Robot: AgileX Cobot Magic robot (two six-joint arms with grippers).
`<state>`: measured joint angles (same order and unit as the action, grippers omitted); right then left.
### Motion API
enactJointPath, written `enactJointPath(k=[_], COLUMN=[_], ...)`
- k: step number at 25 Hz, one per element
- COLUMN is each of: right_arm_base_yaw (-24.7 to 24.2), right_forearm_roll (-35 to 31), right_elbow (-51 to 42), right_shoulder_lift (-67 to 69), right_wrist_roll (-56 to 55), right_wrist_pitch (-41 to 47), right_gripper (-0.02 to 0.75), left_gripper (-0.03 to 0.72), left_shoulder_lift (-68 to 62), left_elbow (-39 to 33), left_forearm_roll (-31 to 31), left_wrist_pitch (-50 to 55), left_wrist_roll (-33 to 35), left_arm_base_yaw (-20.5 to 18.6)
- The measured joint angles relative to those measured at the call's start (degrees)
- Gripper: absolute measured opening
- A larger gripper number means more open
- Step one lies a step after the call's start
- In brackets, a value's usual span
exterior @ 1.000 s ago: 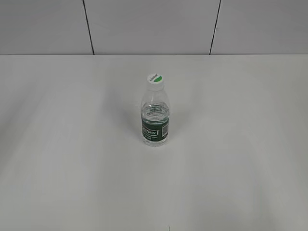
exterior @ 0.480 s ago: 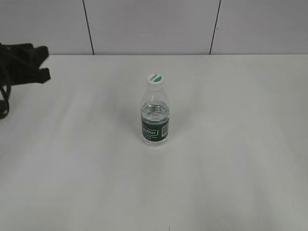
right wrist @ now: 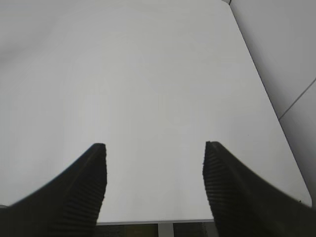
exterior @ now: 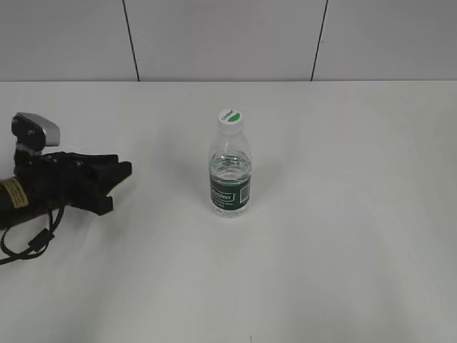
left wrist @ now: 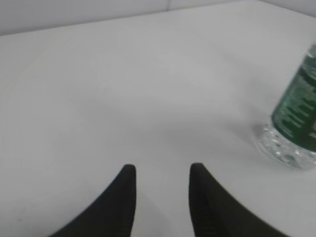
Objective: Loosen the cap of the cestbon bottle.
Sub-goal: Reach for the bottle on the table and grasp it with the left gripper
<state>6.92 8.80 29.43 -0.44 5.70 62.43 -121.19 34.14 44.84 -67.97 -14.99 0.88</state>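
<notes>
The bottle (exterior: 230,171) stands upright mid-frame on the tabletop (exterior: 343,236), cap (exterior: 230,117) on, free for a side grab, and the left claw (exterior: 118,184) at left points at it, parted and empty. The left wrist view catches only the bottle's base at right; the right claw (right wrist: 154,148), unseen outside, gapes over bare tabletop.

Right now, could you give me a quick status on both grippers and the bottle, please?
Left gripper open, empty, short of the cestbon bottle. Right gripper open, empty. Bottle upright, cap on. Path clear.
</notes>
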Motion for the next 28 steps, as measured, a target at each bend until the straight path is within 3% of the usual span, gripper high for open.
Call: enactJointPath(k=[8, 10, 21, 23, 28], right_arm_base_yaw=[0.0, 0.0, 0.0, 0.0, 0.0], right_forearm_roll=[0.0, 0.0, 0.0, 0.0, 0.0], right_elbow=[0.0, 0.0, 0.0, 0.0, 0.0], right_shoulder_lift=[0.0, 0.0, 0.0, 0.0, 0.0], right_wrist_roll=[-0.1, -0.1, -0.1, -0.1, -0.1], right_wrist_pitch=[0.0, 0.0, 0.0, 0.0, 0.0], right_gripper=[0.473, 0.473, 0.473, 0.473, 0.473], left_gripper=[0.237, 0.239, 0.253, 0.298, 0.505], left_shoulder_lift=[-4.0, -4.2, -4.2, -4.2, -4.2], left_elbow=[7.0, 7.6, 7.7, 7.7, 7.7], left_forearm_roll=[20.1, 22.3, 24.7, 23.8, 19.3], left_wrist_pitch=[-1.0, -1.0, -1.0, -1.0, -1.0], left_wrist_roll=[-0.1, -0.1, -1.4, -2.6, -6.1], left_arm_base_yaw=[0.0, 0.1, 0.2, 0.4, 4.4])
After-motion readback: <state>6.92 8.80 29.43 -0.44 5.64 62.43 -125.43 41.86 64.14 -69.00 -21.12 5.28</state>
